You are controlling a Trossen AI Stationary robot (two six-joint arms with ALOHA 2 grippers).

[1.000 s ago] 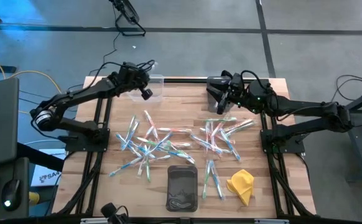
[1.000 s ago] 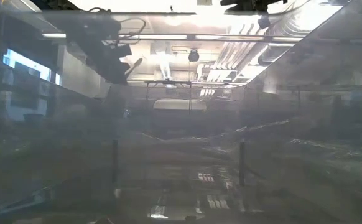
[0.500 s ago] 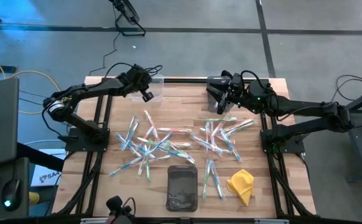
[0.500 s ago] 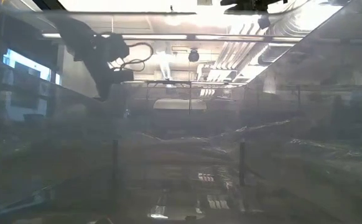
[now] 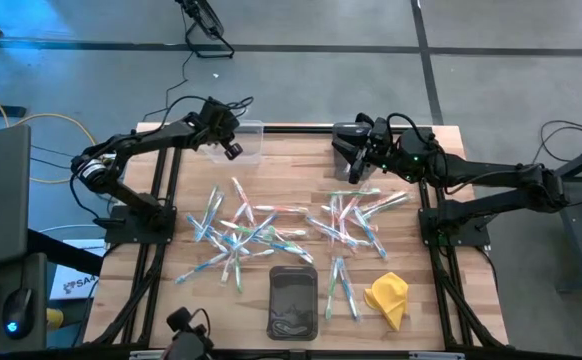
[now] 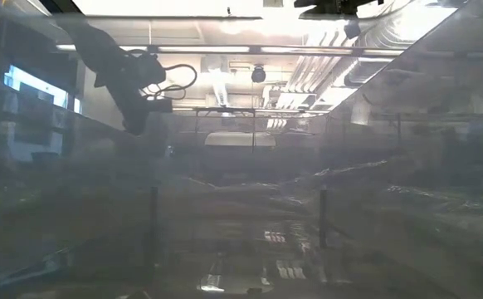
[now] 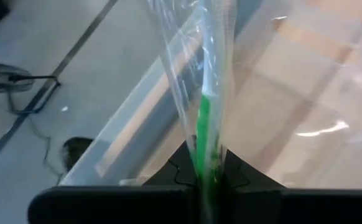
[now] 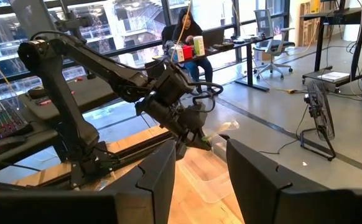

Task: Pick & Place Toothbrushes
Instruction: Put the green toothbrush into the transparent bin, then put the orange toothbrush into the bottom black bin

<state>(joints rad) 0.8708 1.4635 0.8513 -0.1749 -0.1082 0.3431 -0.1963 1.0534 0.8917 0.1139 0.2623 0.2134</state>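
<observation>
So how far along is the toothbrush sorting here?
Early. The clear bin shows nothing inside from above. In hand: the left gripper, over that bin, is shut on a green wrapped toothbrush. Left: dozens of toothbrushes scattered across the table. The right gripper waits open at the far edge.

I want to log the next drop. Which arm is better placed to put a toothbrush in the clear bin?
Left. The left gripper is shut on a green toothbrush over the clear bin. The right gripper stands open, holding nothing, at the table's far edge.
</observation>
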